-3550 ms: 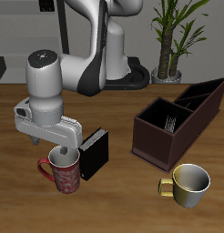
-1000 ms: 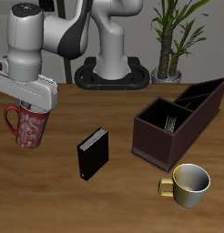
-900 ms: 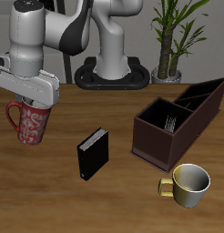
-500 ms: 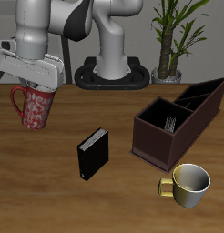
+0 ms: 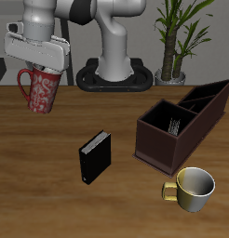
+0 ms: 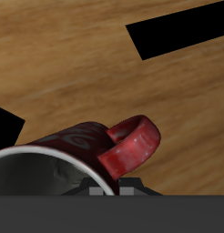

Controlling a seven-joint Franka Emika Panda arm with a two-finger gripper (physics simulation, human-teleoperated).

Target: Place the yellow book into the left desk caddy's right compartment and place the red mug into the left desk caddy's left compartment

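red mug (image 5: 39,91) hangs in the air directly under the gripper (image 5: 39,71), whose fingers are clamped on its rim, handle pointing away from the arm, well above the wooden table (image 5: 51,186); in the wrist view the mug (image 6: 82,155) fills the lower left, beside and above the fingers, with its loop handle sticking out. far across the table stands the dark caddy (image 5: 181,121), with a black upright book (image 5: 95,158) between it and the mug, and a cream mug (image 5: 193,188) sits near the table's front edge by the caddy's low-walled end.
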